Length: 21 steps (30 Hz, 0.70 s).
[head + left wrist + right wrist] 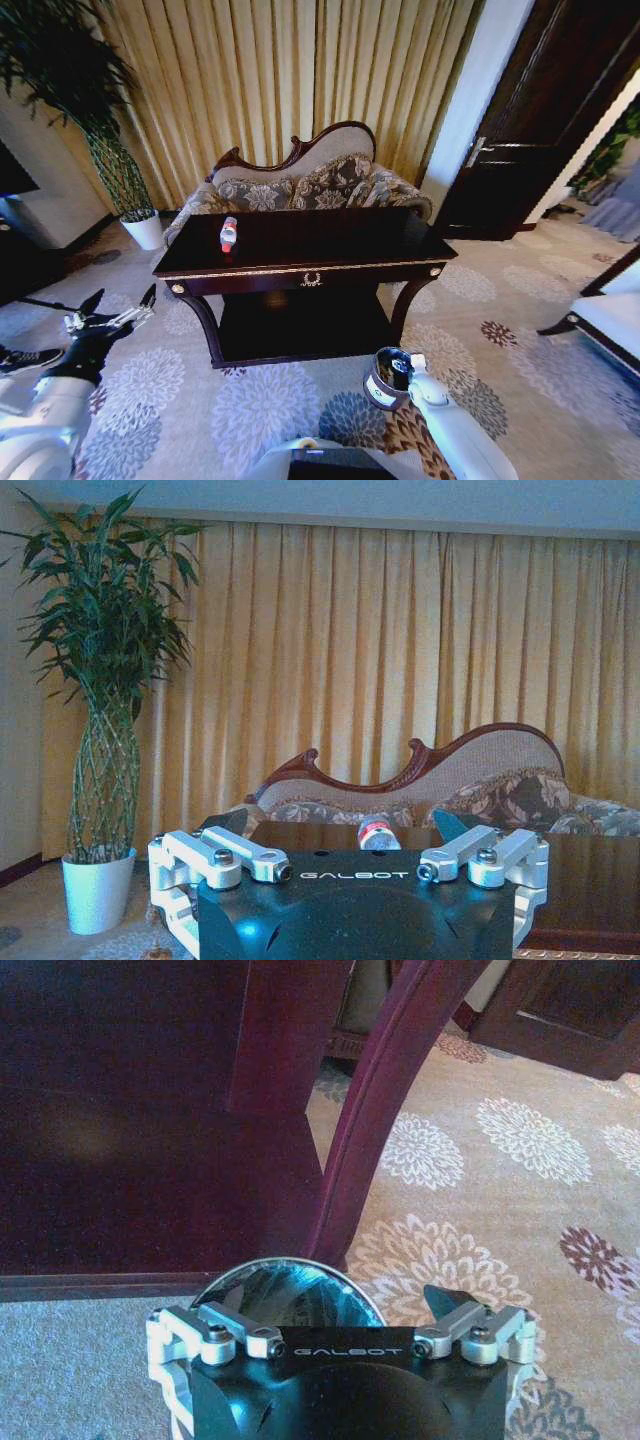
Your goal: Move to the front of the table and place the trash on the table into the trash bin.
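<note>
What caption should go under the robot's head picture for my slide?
Robot facing the dark table, a bottle lying on top, left tool open at its side, trash bin by its right arm.

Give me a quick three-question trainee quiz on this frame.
1. True or false: the bottle sits on the lower shelf of the table.
2. Where is the bin? A) beside the plant pot; B) at the right tool, in front of the table's right leg; C) on the sofa.
3. Is the left tool open or shut, and does it hold anything?

Key: 1. False: it is on the tabletop, toward the robot's left end. 2. B. 3. Open and empty, out to the left of the table.
</note>
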Available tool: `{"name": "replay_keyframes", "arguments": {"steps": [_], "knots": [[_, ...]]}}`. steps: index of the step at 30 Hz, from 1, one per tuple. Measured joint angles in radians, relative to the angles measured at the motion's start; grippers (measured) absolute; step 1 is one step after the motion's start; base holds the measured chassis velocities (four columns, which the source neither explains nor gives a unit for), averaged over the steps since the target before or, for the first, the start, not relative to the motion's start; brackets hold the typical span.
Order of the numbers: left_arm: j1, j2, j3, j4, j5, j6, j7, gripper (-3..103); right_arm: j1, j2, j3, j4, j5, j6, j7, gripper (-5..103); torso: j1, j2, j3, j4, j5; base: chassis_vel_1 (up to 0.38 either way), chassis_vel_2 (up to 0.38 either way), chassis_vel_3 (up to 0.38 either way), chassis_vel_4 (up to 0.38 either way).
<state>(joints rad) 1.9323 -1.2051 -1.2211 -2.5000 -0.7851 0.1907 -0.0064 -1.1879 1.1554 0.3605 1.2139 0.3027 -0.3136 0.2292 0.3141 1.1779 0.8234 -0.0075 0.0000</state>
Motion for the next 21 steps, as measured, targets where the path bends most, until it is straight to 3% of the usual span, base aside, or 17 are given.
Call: {"name": "replay_keyframes", "arguments": {"steps": [6, 10, 14, 21], "knots": [[0.000, 0.000, 0.000, 0.000, -0.001, 0.000, 0.000, 100, -0.011, -0.001, 0.006, 0.014, 0.004, 0.000, 0.001, 100, 0.000, 0.000, 0.000, 0.0000, 0.0001, 0.000, 0.000, 0.000, 0.000], [-0.002, 0.000, 0.005, 0.000, -0.001, -0.001, 0.000, 100, -0.042, -0.006, 0.029, 0.119, 0.078, 0.000, 0.003, 100, 0.000, 0.000, 0.000, -0.0003, 0.0003, 0.000, 0.000, 0.000, 0.000], [-0.008, -0.002, 0.014, 0.000, -0.016, -0.001, -0.002, 100, -0.090, -0.048, 0.066, 0.408, 0.220, 0.015, 0.004, 100, 0.000, 0.000, 0.000, 0.0004, -0.0002, 0.000, 0.000, 0.000, 0.000], [-0.010, 0.000, 0.018, 0.000, -0.035, 0.000, -0.005, 100, -0.112, -0.111, 0.099, 0.748, 0.306, -0.007, 0.013, 100, 0.000, 0.000, 0.000, 0.0001, 0.0003, 0.000, 0.000, 0.000, 0.000]]}}
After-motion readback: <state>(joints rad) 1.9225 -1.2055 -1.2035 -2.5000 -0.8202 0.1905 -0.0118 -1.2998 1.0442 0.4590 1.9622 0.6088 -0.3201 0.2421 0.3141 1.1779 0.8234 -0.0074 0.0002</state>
